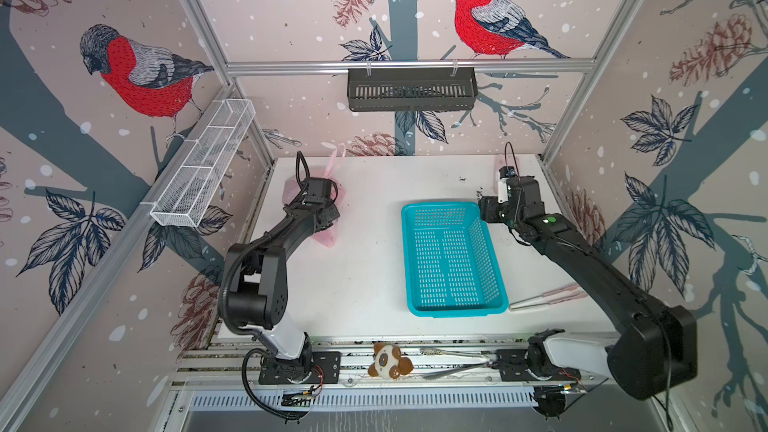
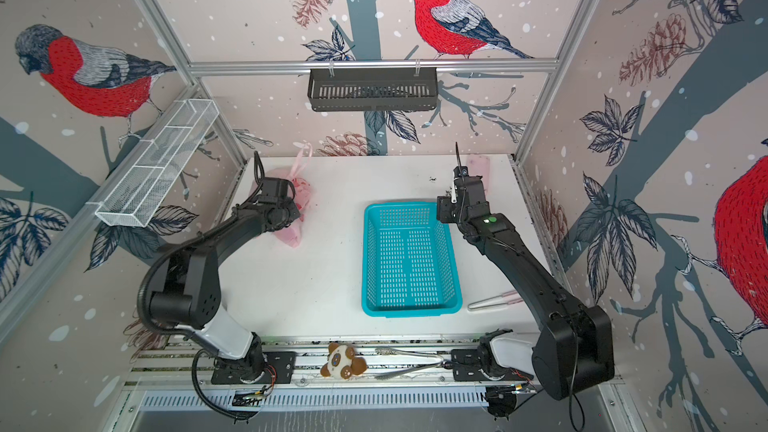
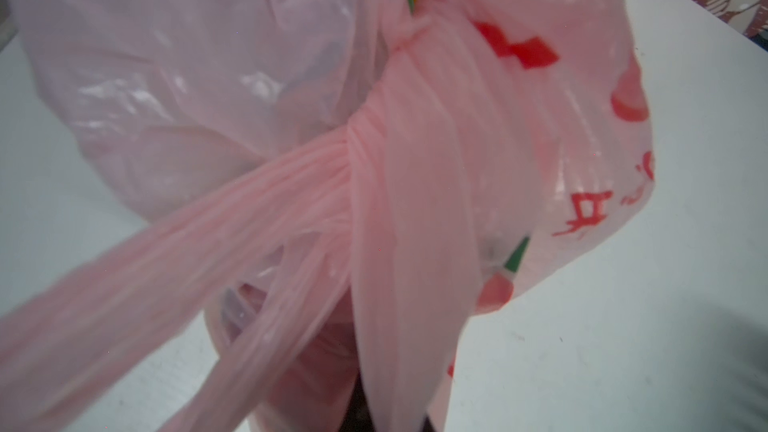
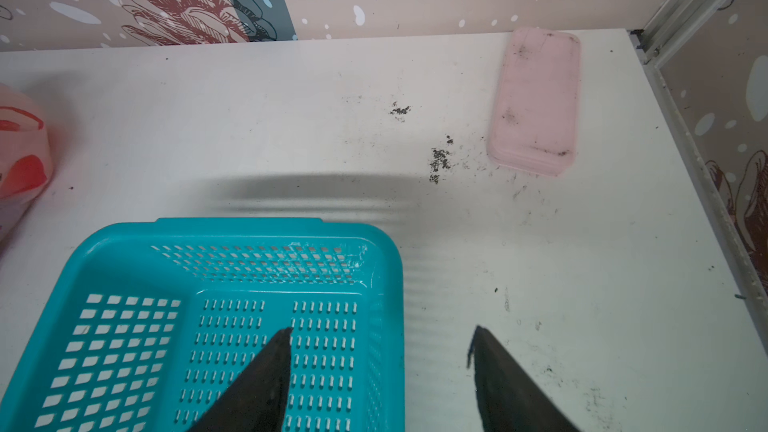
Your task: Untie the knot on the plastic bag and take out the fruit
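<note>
Plastic bag (image 2: 300, 198): worktop (image 1: 365, 284), well left of teal basket (image 1: 440, 205) | knot (image 3: 365, 139): tied | fruit: none out, basket empty | left end effector (image 3: 386, 419): closed, apparently on bag handle | right end effector (image 4: 382, 351): open, empty, over basket's far-right corner | stage: untying barely begun

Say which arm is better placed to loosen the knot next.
Left. The left end effector is shut on the bag beside the knot. The right end effector hangs open over the basket's edge, apart from the bag.

We see bright, even light; both top views bow at the edges. The plastic bag (image 3: 208, 76) blurs close up.
</note>
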{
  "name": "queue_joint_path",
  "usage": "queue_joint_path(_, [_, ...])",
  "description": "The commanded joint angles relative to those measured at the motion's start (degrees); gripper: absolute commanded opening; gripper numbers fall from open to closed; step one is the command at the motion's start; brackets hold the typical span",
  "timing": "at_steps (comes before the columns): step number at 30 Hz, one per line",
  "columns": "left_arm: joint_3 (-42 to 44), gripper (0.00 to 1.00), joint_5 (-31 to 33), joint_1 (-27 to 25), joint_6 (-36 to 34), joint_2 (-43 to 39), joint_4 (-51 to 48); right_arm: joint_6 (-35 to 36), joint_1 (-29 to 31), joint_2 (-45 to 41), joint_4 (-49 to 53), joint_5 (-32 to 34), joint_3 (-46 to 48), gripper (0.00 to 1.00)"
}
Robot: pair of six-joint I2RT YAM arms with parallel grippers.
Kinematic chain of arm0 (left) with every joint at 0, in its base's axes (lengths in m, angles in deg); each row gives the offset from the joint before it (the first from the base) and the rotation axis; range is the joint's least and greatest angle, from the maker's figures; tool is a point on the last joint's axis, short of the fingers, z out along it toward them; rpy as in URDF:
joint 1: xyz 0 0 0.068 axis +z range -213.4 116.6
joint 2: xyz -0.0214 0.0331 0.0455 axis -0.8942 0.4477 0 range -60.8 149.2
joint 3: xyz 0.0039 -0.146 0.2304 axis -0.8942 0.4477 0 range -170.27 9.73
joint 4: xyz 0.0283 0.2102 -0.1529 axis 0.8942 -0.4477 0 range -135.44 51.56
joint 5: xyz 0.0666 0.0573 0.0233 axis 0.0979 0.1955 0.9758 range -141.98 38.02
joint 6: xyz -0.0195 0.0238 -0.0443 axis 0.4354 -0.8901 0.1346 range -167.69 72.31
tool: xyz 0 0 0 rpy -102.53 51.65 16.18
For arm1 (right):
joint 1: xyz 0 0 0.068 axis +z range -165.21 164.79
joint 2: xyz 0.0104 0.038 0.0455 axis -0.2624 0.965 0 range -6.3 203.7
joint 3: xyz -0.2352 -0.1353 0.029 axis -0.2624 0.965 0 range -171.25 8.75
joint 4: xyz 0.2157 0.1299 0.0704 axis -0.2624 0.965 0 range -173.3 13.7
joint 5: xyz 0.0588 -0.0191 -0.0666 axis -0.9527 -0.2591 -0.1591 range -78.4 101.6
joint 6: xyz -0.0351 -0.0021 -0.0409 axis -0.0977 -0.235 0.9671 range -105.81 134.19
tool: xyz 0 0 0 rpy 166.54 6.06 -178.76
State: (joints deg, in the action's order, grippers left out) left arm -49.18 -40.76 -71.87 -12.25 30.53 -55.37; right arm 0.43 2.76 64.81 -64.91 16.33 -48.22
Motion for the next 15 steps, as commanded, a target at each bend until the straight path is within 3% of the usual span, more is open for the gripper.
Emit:
queue_joint_path(1, [5.8,0.0,-4.6,-2.6,6.8,-6.4,1.6,-0.9,0.7,-2.7,-1.0,-1.4,1.3,0.69])
queue_joint_path(10, [15.3,0.0,-6.9,-14.3,18.1,-21.0,2.1,-3.6,4.2,-9.0,-1.2,-1.8,6.3,0.69])
queue_joint_path(15, [18.0,0.0,-6.6,-19.1,23.2,-24.1,3.3,-5.2,9.0,-10.4,-0.5,1.8,6.6,0.69])
